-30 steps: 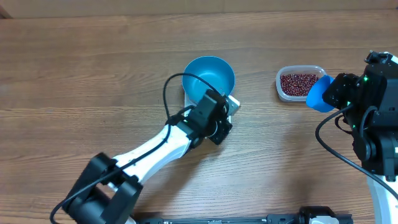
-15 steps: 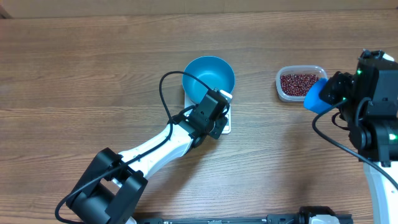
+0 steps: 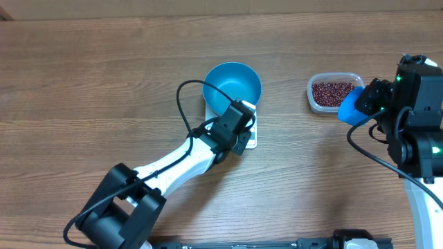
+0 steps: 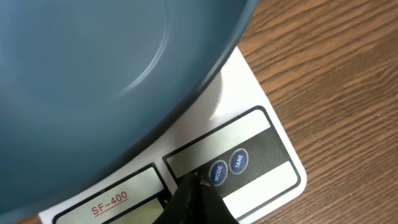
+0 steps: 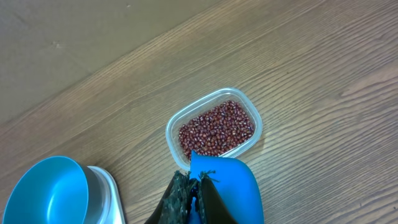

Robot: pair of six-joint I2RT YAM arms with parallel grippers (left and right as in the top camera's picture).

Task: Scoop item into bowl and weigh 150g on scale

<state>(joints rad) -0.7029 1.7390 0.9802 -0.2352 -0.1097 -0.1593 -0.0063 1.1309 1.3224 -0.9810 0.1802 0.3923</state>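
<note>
The bright blue bowl (image 3: 232, 84) stands on the white scale (image 3: 252, 138), and no beans show inside it. My left gripper (image 3: 241, 119) is shut and holds nothing. In the left wrist view its tip (image 4: 194, 181) rests on the scale's (image 4: 266, 144) front panel beside the MODE button (image 4: 217, 172), under the bowl's (image 4: 93, 74) rim. My right gripper (image 5: 198, 180) is shut on the handle of a small blue scoop (image 5: 229, 186), just short of the clear tub (image 5: 214, 129) of red-brown beans (image 3: 331, 91).
A TARE button (image 4: 239, 161) sits right of MODE. The tub (image 3: 335, 92) stands to the right of the bowl, with bare wooden tabletop between them. My right arm (image 3: 415, 131) fills the right edge, and my left arm (image 3: 173, 166) crosses the front left.
My left gripper swung left from beside the scale onto its front panel and then stayed there. My right gripper held the scoop nearly still by the tub.
</note>
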